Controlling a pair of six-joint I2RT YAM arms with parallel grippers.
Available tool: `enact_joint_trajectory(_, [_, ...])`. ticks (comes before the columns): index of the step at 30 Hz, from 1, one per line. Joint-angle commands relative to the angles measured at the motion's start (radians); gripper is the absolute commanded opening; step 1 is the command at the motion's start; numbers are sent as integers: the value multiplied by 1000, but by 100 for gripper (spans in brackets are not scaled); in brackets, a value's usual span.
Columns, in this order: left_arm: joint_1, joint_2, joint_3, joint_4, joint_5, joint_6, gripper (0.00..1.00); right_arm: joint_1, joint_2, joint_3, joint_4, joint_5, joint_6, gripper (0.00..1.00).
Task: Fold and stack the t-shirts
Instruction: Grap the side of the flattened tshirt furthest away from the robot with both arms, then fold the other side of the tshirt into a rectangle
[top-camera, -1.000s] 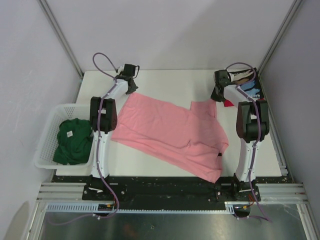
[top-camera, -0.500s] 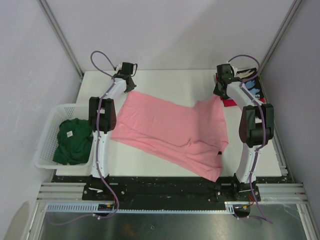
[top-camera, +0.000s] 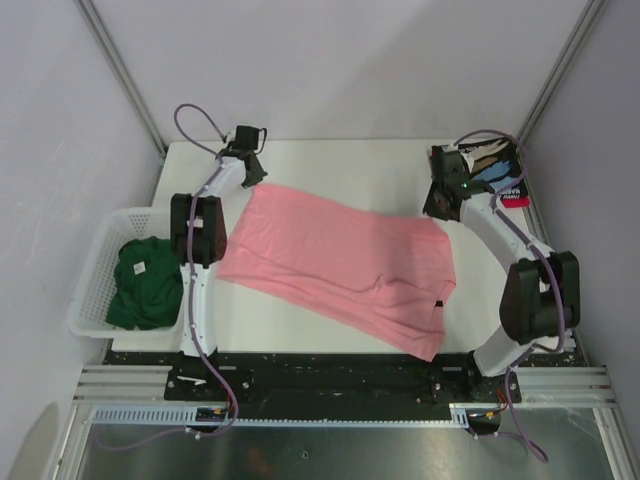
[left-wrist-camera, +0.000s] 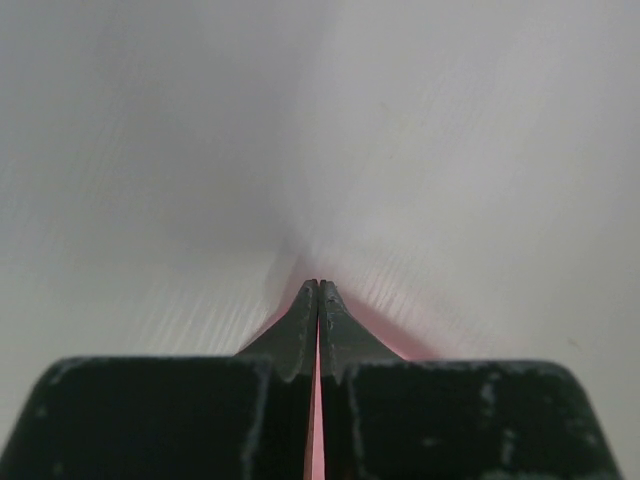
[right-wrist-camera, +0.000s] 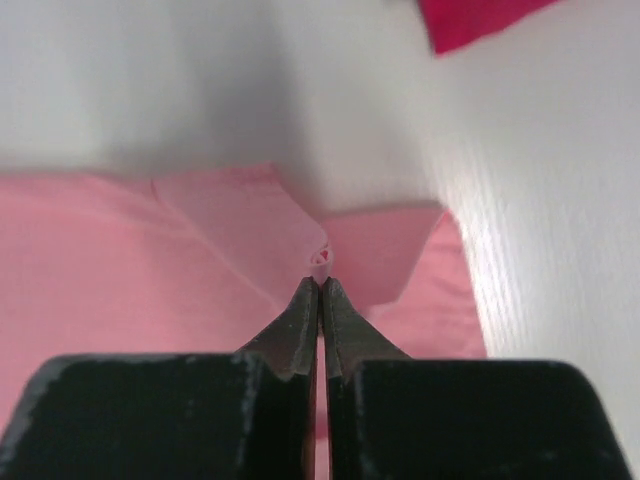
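Observation:
A light pink t-shirt (top-camera: 335, 262) lies spread across the middle of the white table (top-camera: 340, 160). My left gripper (top-camera: 250, 180) is shut on its far left corner; the left wrist view shows a thin pink strip pinched between the closed jaws of that gripper (left-wrist-camera: 319, 285). At the shirt's far right corner, my right gripper (top-camera: 438, 208) is shut on a small fold of the pink cloth (right-wrist-camera: 321, 257), seen just past its tips (right-wrist-camera: 320, 283). A dark green tee (top-camera: 145, 282) sits bunched in the basket. A black printed tee (top-camera: 495, 168) lies on a red one (top-camera: 518, 201) at the back right.
The white slatted basket (top-camera: 92, 262) stands on the table's left end beside the left arm. A corner of the red tee (right-wrist-camera: 470, 20) shows beyond the right gripper. Grey walls and metal frame posts close in the back and sides.
The right gripper lifted the shirt's far right corner and is bringing it toward the front. The left gripper shifted slightly back and left with its corner. Both stayed shut.

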Motion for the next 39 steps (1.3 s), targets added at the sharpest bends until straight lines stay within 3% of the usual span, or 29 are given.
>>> enact_joint_trajectory(1, [16, -132, -79, 55, 27, 23, 0, 51, -146, -110, -36, -41, 68, 0])
enact_joint_trajectory(19, [41, -338, -444, 164, 35, -32, 0, 317, -500, -463, -113, -8, 271, 0])
enact_joint_trajectory(39, [77, -493, -577, 186, 41, -20, 0, 360, -632, -463, -214, 20, 302, 0])
